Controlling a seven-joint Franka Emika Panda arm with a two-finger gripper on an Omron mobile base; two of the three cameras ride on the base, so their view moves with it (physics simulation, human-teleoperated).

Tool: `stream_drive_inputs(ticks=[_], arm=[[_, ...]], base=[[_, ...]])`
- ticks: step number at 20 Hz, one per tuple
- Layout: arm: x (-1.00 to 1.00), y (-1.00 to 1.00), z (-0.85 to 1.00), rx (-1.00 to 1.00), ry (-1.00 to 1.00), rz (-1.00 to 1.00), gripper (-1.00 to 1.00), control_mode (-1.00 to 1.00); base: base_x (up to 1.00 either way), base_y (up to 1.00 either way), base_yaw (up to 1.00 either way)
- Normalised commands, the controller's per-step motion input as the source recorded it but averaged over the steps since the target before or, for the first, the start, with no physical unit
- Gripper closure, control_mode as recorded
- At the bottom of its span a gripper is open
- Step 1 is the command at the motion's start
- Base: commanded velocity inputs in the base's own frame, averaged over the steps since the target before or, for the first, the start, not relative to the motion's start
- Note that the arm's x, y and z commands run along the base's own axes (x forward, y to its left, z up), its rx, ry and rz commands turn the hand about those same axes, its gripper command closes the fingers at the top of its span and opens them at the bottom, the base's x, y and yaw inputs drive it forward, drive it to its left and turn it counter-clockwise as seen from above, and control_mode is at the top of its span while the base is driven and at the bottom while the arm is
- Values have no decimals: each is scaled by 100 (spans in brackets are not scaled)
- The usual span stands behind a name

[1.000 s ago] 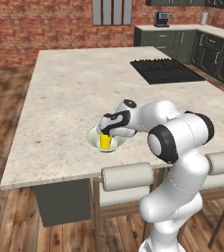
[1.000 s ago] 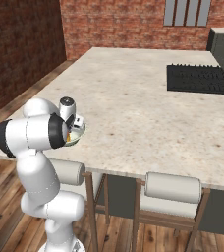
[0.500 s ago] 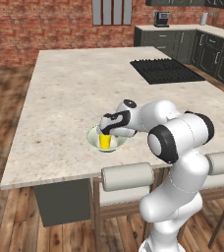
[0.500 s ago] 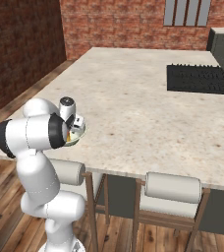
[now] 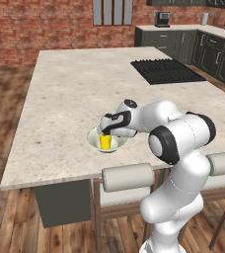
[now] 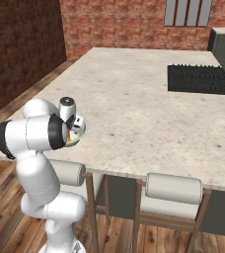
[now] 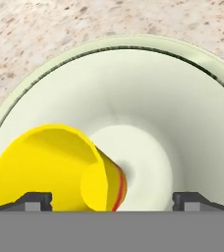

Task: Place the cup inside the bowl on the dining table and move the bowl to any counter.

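With its fingers spread wide, the claw (image 7: 112,201) grips nothing and hangs just above the yellow cup (image 7: 55,170), which sits inside the bowl (image 5: 95,139) near the tabletop (image 5: 75,94) edge.

From my remote seat: the cup (image 5: 104,142) stands in the bowl (image 5: 93,138), and the bowl sits on the dining table (image 5: 75,94) near its front edge, just behind two stools (image 5: 128,178). The gripper (image 5: 104,131) hangs right over the cup. The cooktop (image 5: 166,70) lies well apart, far back to the right. The counter (image 5: 173,27) runs behind it.

In the hand view the cup (image 7: 55,167) sits left of the bowl's (image 7: 182,98) centre.
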Motion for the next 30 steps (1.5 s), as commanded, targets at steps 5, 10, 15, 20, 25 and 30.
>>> stream_drive_inputs(ticks=[5, 10, 15, 20, 25, 30], arm=[[0, -1, 24, 0, 0, 0, -100, -100], [1, -2, 37, 0, 0, 0, -100, -100], [0, -6, 29, 0, 0, 0, -100, -100], [0, -28, 16, 0, 0, 0, -100, -100], [0, -36, 8, 0, 0, -3, -100, -100], [0, -38, 0, 0, 2, -5, -100, -100]], base=[[0, 0, 0], [0, 0, 0], [0, 0, 0], [0, 0, 0], [0, 0, 0], [0, 0, 0]])
